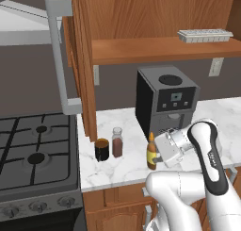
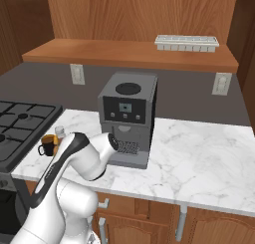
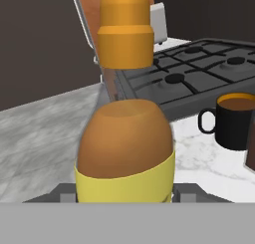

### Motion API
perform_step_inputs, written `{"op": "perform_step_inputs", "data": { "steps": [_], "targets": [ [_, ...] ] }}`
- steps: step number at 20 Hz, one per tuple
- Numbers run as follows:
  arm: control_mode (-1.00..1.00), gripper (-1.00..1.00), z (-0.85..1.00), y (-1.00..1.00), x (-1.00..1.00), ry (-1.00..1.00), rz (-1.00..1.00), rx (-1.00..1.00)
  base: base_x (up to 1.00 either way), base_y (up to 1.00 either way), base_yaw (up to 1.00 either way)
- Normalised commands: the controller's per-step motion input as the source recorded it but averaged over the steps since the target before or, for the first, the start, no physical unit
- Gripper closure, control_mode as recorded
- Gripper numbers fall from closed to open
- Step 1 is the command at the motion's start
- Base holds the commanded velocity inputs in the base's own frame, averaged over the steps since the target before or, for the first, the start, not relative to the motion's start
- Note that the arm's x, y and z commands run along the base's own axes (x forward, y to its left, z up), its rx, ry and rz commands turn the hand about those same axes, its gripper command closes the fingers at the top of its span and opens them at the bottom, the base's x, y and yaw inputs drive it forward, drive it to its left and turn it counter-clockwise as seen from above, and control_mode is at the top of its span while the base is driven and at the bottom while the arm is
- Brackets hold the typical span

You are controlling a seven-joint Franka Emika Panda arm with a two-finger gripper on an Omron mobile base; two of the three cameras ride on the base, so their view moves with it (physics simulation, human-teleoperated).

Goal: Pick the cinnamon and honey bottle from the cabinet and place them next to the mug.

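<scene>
Holding: gripper (image 1: 154, 154) has its 2 fingers clamped on the honey bottle (image 1: 151, 152), one at each side of the yellow body in the hand view
Honey bottle: upright over the marble counter (image 1: 117, 171), near its front edge; whether its base touches the stone cannot be told
Hand view: honey bottle (image 3: 125, 148) stands close up, orange cap at top, finger tips (image 3: 185, 193) just showing at its sides
Cinnamon: jar (image 1: 117, 142) stands upright on the counter, just right of the mug (image 1: 101, 149), close but apart
Mug: dark with a golden rim, beside the stove (image 1: 37, 154), handle to the left in the hand view
Spacing: honey bottle sits right of the cinnamon with a gap between
Coffee machine: (image 1: 164, 100) behind the bottle, against the wall
Cabinet: shelf (image 1: 164, 48) carries 1 white tray (image 1: 204, 35)
Right base view: mug (image 2: 48, 145) peeks out left of the arm
</scene>
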Motion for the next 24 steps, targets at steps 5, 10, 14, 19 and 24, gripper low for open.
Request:
{"op": "perform_step_inputs", "data": {
  "steps": [5,10,14,19,24],
  "targets": [
    [-1.00,1.00,-0.07,0.01,0.05,0.00,0.00,-0.01,0.00,0.00,0.00],
    [-1.00,1.00,0.00,0.02,0.18,0.00,0.00,-0.01,0.00,0.00,0.00],
    [-1.00,1.00,0.00,0.09,0.38,0.00,0.00,-0.01,0.00,0.00,0.00],
    [-1.00,1.00,0.00,0.09,0.29,0.00,0.00,-0.01,0.00,0.00,0.00],
    [-1.00,1.00,0.00,0.12,0.13,0.00,0.00,0.00,0.00,0.00,0.00]
  ]
}}
